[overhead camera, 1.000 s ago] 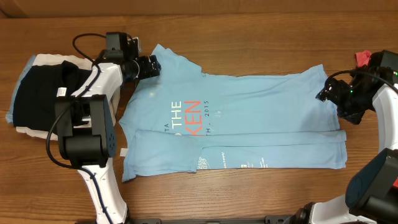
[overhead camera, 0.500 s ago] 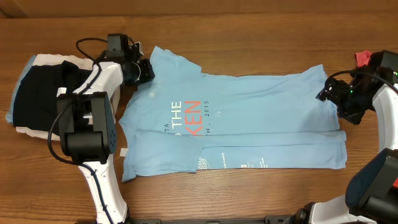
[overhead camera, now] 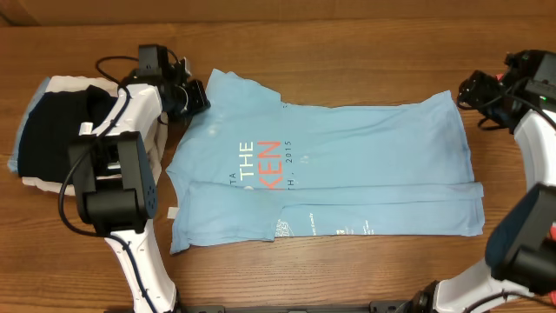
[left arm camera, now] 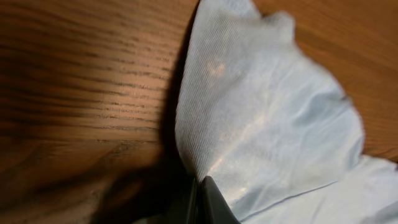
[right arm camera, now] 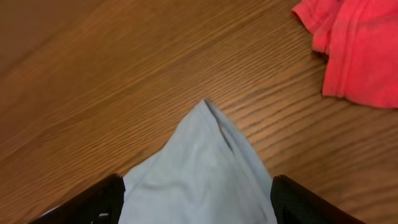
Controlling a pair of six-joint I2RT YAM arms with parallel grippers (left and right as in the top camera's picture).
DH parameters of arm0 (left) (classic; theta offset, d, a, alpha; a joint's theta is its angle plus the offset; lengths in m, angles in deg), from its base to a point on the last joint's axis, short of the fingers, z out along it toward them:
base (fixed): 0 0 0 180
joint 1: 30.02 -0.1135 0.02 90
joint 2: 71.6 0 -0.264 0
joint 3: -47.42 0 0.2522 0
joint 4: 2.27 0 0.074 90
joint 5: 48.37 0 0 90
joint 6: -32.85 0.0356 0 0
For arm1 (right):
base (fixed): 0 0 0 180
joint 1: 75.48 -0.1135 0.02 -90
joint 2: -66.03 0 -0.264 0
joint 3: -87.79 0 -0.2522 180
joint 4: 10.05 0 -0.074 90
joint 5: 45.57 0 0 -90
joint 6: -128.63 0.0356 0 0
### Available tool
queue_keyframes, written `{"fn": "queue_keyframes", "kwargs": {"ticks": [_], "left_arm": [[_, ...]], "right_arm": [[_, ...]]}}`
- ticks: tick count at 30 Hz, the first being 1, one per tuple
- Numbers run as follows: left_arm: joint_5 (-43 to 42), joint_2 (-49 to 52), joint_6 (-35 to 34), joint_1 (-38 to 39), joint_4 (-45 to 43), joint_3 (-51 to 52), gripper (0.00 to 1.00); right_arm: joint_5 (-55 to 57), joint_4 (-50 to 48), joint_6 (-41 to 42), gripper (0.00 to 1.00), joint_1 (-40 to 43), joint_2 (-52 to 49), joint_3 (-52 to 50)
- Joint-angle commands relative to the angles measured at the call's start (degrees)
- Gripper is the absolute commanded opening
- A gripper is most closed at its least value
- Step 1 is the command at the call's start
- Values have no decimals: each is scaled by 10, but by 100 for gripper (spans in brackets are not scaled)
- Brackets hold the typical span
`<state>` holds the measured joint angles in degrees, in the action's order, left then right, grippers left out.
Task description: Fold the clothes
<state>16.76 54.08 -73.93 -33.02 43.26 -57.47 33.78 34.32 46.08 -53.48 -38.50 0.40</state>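
Observation:
The clothes, a light sky-blue T-shirt (overhead camera: 347, 148) with coral "THE KEN" lettering, lie flat across the table with the lower strip folded up. My left gripper (overhead camera: 196, 96) is at the shirt's upper-left sleeve corner. In the left wrist view its jaws (left arm camera: 201, 185) are pressed together on the edge of the pale blue fabric (left arm camera: 267, 118). My right gripper (overhead camera: 466, 89) hovers at the shirt's upper-right corner. In the right wrist view it (right arm camera: 196, 186) is open, and the pointed shirt corner (right arm camera: 205, 155) lies between its two black fingers (right arm camera: 93, 202).
A stack of folded black and beige garments (overhead camera: 52, 130) lies at the left edge beside the left arm. A coral-red garment (right arm camera: 354, 50) lies on the wood just beyond the shirt's right corner.
The left gripper has shut on the sleeve corner. The right arm has moved from the shirt's right edge up to its upper-right corner.

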Motion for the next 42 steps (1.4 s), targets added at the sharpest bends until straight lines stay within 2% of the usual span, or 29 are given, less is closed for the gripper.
{"fn": "queue_keyframes", "kwargs": {"ticks": [1,9,15,19,24,26,27,29,30,35,42], "left_arm": [[15,-34,-45,-1,-1,-14,4],[28,-33,-66,0,6,-14,4],[28,-33,-66,1,8,-14,4],[28,-33,-66,5,8,-14,4],[27,-33,-66,9,13,-14,4],[23,-33,-66,9,17,-14,4],[23,-33,-66,9,18,-14,4],[23,-33,-66,9,20,-14,4],[23,-33,-66,9,21,-14,4],[23,-34,-66,9,33,-14,4],[23,-62,-64,6,42,-14,4]], "right_arm": [[2,-66,-4,77,-2,-54,6],[-36,-216,-4,75,-15,-153,6],[-33,-255,-4,74,-33,-192,6],[-18,-263,-2,68,-36,-214,6],[3,-261,2,55,-36,-227,6],[12,-260,2,34,-36,-227,6],[12,-259,2,29,-36,-227,6],[12,-254,12,7,-36,-227,6],[12,-254,13,4,-36,-227,6],[14,-235,16,4,-35,-222,7],[76,-167,16,4,-35,-156,8]]}}
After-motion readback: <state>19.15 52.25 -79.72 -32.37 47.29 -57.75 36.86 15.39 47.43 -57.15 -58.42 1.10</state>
